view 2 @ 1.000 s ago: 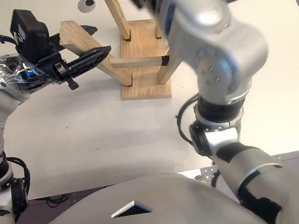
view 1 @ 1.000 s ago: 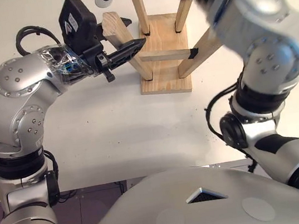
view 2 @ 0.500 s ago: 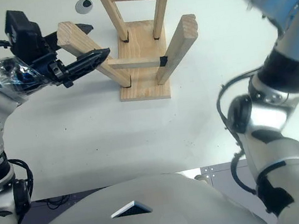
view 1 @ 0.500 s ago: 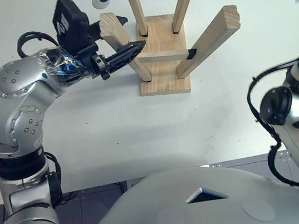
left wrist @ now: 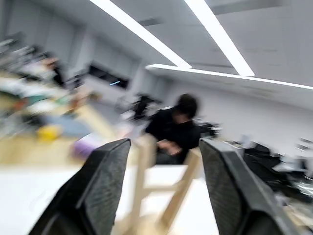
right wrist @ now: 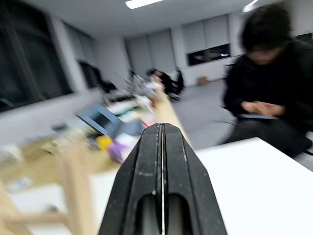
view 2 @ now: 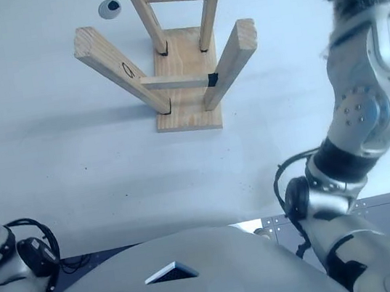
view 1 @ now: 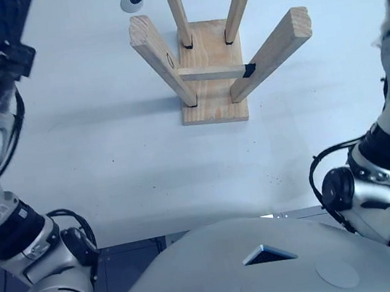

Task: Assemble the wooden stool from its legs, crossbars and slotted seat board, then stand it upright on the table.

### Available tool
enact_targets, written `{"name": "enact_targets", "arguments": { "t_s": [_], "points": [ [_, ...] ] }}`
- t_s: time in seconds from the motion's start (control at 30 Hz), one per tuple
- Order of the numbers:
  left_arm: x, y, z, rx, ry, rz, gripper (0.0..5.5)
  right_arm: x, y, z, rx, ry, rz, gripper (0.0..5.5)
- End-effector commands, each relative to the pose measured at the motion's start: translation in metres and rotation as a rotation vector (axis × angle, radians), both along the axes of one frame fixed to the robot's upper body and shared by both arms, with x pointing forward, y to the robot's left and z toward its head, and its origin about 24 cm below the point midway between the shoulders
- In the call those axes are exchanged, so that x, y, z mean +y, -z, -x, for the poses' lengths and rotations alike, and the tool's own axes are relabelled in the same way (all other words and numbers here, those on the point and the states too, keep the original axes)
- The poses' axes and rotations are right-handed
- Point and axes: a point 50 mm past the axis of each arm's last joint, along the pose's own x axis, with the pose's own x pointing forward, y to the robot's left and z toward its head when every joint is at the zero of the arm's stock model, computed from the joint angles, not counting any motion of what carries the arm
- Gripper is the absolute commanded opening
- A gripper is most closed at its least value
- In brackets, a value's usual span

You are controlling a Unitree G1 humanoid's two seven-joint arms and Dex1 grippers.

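Table [view 1: 110, 166] holds stool [view 1: 210, 72] legs-up, tops cropped; left claw [left wrist: 164, 161] spread, right claw [right wrist: 162, 129] closed.

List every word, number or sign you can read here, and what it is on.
No text here is readable.
Small dark mark on the near left leg: too small to read.
Black marks at the slots of the seat board: plain marks, not letters.

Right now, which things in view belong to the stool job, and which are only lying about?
Job:
wooden stool, upside down with its seat board on the table
left gripper, open
right gripper, shut

Lying about:
small round disc on the table
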Motion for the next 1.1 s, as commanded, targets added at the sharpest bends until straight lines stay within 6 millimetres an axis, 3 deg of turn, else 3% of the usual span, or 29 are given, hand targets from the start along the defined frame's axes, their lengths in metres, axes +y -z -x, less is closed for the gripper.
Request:
{"name": "enact_targets", "arguments": {
  "t_s": [0.03,0.1,0.17,0.4,0.5,0.63,0.73,0.9,0.97,1.07,1.1],
  "points": [
    [-0.029,0.023,0.005,0.144,0.007,-0.071,1.89,0.028,0.021,0.012,0.165,-0.156,0.236,0.0],
    [-0.068,0.021,0.006,0.157,0.105,-0.074,1.5,0.06,0.023,0.016,0.197,-0.32,0.372,0.0],
    [-0.093,0.016,0.006,0.166,0.169,-0.084,1.14,0.08,0.023,0.017,0.207,-0.414,0.461,0.0],
    [-0.12,0.022,0.01,0.288,0.217,-0.359,0.06,0.109,0.042,0.023,0.368,-0.638,0.602,0.0],
    [-0.114,0.032,0.008,0.336,0.197,-0.447,0.06,0.113,0.046,0.026,0.394,-0.71,0.641,0.0],
    [-0.087,0.037,-0.027,0.362,0.052,-0.578,0.06,0.12,0.043,0.024,0.39,-0.865,0.747,0.0],
    [-0.078,0.034,-0.052,0.324,-0.011,-0.597,0.06,0.127,0.04,0.014,0.375,-0.896,0.773,0.0],
    [-0.063,0.034,-0.081,0.257,-0.102,-0.569,0.06,0.134,0.028,0.013,0.366,-0.962,0.635,0.0],
    [-0.05,0.033,-0.081,0.234,-0.124,-0.561,0.06,0.125,0.002,0.011,0.337,-1.004,0.493,0.0],
    [-0.021,0.025,-0.067,0.192,-0.115,-0.505,0.06,0.086,-0.07,-0.002,0.205,-1.044,0.225,0.0],
    [-0.011,0.026,-0.06,0.192,-0.103,-0.515,0.06,0.064,-0.098,-0.008,0.126,-1.007,0.176,0.0]
  ]
}}
